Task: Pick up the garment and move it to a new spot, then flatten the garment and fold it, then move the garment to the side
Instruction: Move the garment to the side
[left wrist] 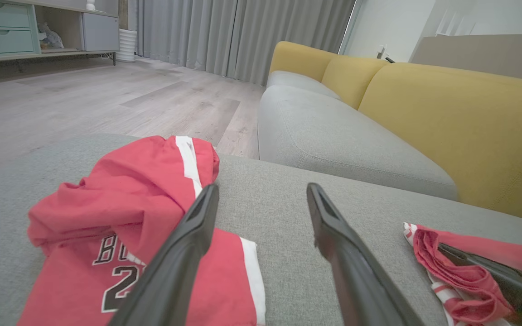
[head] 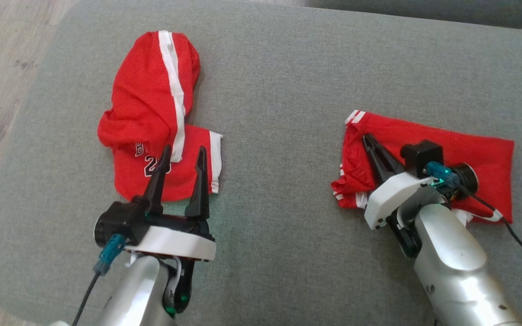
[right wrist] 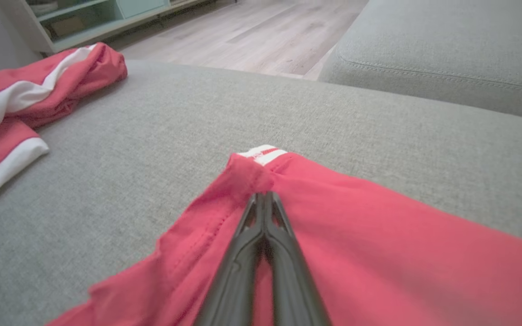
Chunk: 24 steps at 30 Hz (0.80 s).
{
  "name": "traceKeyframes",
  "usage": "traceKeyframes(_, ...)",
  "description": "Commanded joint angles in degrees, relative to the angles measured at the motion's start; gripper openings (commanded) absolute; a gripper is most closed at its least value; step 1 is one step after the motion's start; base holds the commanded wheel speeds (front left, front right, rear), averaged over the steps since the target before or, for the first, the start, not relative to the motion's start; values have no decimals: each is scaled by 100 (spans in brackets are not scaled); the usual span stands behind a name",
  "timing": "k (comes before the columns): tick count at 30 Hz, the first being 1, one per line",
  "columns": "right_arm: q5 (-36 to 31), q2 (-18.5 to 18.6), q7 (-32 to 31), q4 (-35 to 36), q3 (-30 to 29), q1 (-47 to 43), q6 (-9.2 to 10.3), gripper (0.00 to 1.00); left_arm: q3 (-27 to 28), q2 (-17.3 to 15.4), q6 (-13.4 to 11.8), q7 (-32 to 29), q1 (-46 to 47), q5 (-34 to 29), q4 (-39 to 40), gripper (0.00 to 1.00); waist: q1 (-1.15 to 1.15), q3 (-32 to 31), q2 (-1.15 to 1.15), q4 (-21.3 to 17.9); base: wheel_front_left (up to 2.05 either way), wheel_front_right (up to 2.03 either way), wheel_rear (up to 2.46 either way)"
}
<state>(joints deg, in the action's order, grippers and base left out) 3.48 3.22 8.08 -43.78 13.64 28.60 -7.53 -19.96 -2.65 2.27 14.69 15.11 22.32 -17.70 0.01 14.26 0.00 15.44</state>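
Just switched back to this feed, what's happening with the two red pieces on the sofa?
The right claw is shut on a pinch of fabric near a corner of the flatter red garment. The left claw is open over the crumpled jersey, gripping nothing. Both pieces lie apart on the grey cushion.

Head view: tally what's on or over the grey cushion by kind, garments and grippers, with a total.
Red garments: 2 (crumpled jersey, flatter garment)
Grippers: 2 (left gripper open, right gripper shut on the flatter garment)
Total: 4
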Motion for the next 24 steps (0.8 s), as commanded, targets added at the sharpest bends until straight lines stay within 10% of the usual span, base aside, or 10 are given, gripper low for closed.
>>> traceKeyframes(1, 83, -35, 124, 79, 112, 158, 4, 0, 158, -23, -28, 30, 202, 45, 154, 100, -1, -5, 0, 3, 0, 0, 0)
traceKeyframes(11, 295, -35, 655, 319, -151, 16, 4, 0, 264, -22, -10, 30, 99, 7, 101, 100, -1, -245, 0, -350, 0, 0, 0)
traceKeyframes(23, 180, -35, 690, 2565, -1205, -1496, 4, 0, 483, -22, -43, 30, -176, -44, 181, 100, -1, -669, 0, -1083, 0, 0, 0)
traceKeyframes(24, 145, -35, 690, 2704, -1267, -1642, 4, 53, 484, -22, -39, 30, -208, -39, 181, 100, -1, -689, 0, -1121, 0, 0, 0)
